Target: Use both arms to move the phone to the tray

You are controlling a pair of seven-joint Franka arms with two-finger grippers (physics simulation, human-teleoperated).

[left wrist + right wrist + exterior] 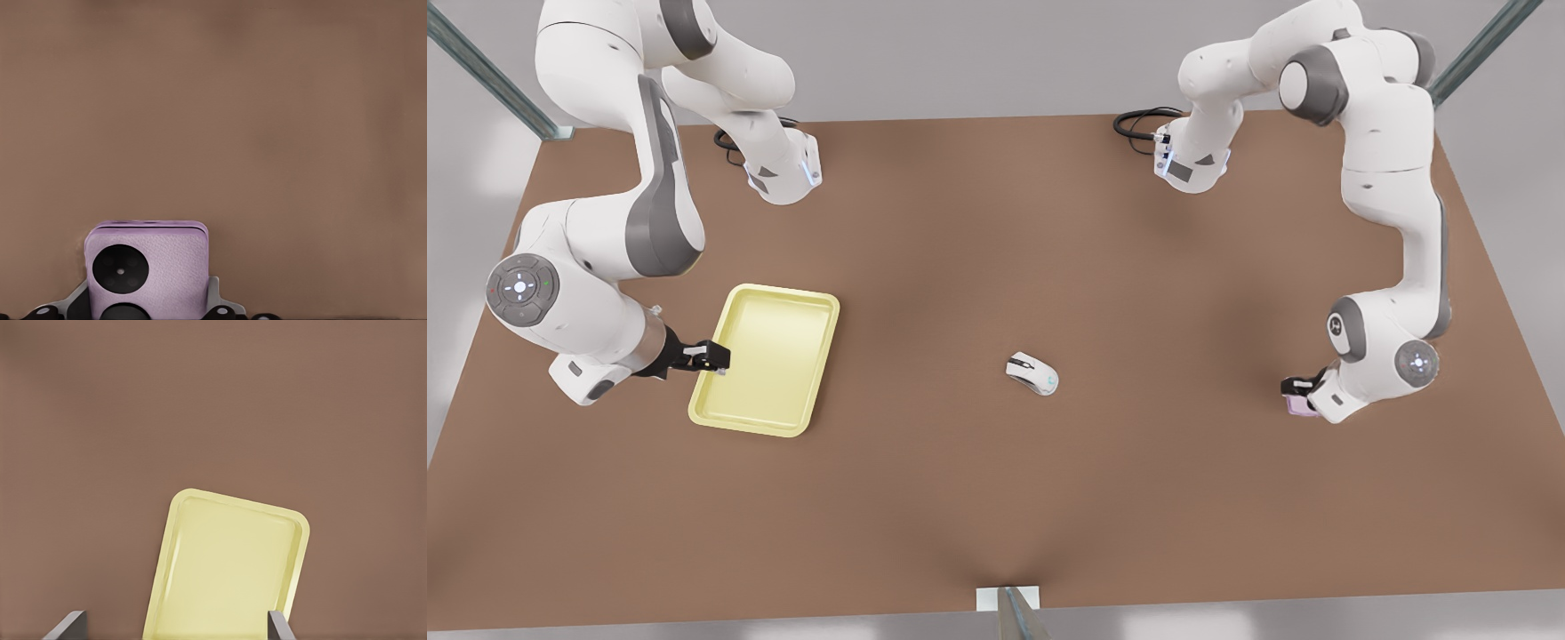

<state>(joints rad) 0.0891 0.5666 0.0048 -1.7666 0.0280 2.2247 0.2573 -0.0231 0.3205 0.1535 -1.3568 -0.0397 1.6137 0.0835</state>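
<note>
The pale pink phone (150, 263), with two black circles on its face, sits between the fingers (215, 293) of my left gripper (147, 312), which is shut on it. That gripper (1302, 388) is low over the table at the front view's right, and a sliver of the phone (1298, 406) shows beneath it. The pale yellow tray (769, 356) lies on the table at the front view's left. My right gripper (713, 356) hovers at the tray's outer long rim, open and holding nothing. Its fingertips (277, 625) frame the tray (230, 567) in the right wrist view.
A white and grey computer mouse (1032, 373) lies near the middle of the brown table (996, 498). Both arm bases, with black cables (1138, 120), stand along the far edge. A metal post (1014, 613) rises at the near edge.
</note>
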